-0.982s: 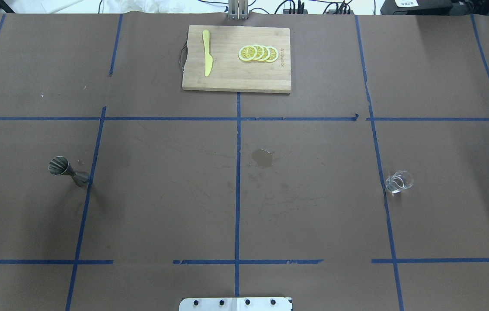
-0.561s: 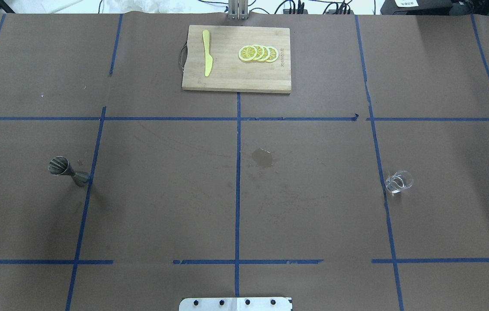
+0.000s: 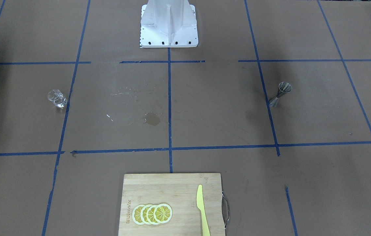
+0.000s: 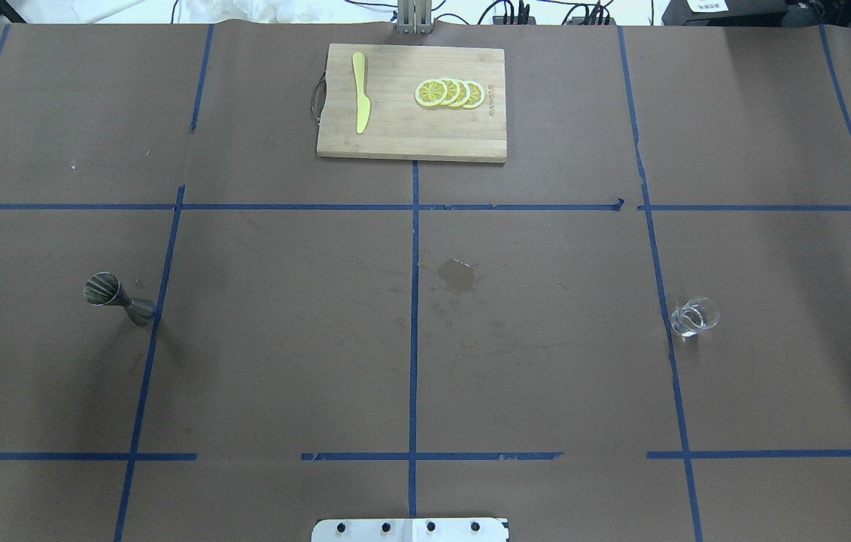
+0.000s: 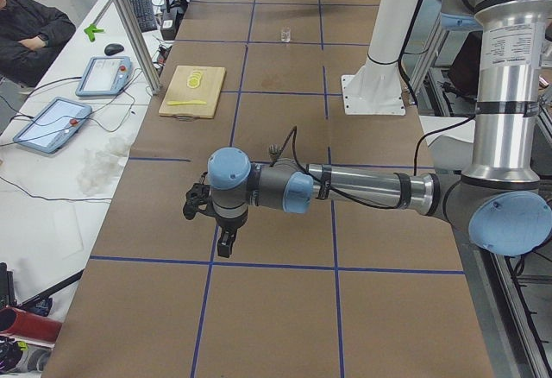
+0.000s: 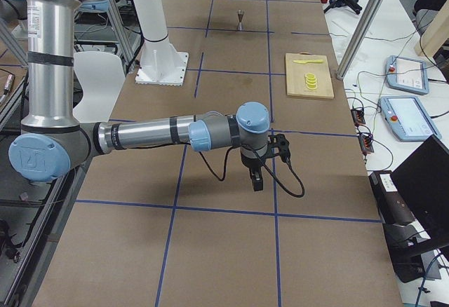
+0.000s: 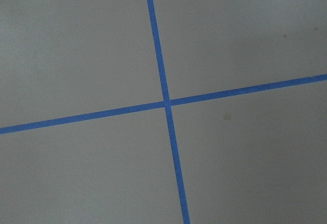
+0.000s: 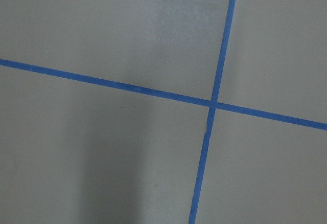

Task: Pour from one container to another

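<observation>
Brown tabletop (image 4: 282, 361): jigger (image 4: 118, 298) toward left edge, glass cup (image 4: 694, 315) toward right; left gripper (image 5: 223, 240), right gripper (image 6: 256, 179) jaw state indiscernible.

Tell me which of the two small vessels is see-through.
The clear glass cup, on the robot's right side; the jigger on its left is opaque silver metal with a narrow waist.

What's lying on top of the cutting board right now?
On the board lie a yellow knife and four overlapping lemon slices. Each slice covers part of the next, so only the end one shows whole.
</observation>
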{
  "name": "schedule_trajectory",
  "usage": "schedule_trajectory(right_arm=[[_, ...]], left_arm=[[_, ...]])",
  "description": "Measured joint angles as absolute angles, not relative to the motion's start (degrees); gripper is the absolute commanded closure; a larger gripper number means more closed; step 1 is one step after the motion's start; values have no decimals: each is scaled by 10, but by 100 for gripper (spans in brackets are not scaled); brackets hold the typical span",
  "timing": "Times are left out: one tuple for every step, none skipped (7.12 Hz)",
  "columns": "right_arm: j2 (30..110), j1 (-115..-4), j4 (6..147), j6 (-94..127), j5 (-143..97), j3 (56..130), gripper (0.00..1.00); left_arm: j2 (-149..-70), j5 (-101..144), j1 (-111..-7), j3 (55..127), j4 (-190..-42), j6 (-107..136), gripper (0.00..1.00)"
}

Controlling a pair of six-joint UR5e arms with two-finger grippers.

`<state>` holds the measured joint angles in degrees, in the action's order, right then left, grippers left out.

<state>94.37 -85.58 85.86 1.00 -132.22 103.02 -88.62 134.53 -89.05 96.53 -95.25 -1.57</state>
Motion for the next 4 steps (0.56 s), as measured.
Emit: schedule_trajectory(right_arm=[[942, -856, 858, 10, -1323, 1030, 0], [939, -856, 858, 12, -1325, 1030, 0], [933, -855, 861, 13, -1325, 1030, 0], [926, -855, 864, 13, -1326, 1030, 0]], left_arm=[[-888, 1345, -890, 963, -974, -16, 0], [-890, 1344, -890, 955, -1025, -16, 0], [-893, 1344, -890, 944, -1083, -15, 0], [-902, 1344, -890, 935, -1122, -15, 0]])
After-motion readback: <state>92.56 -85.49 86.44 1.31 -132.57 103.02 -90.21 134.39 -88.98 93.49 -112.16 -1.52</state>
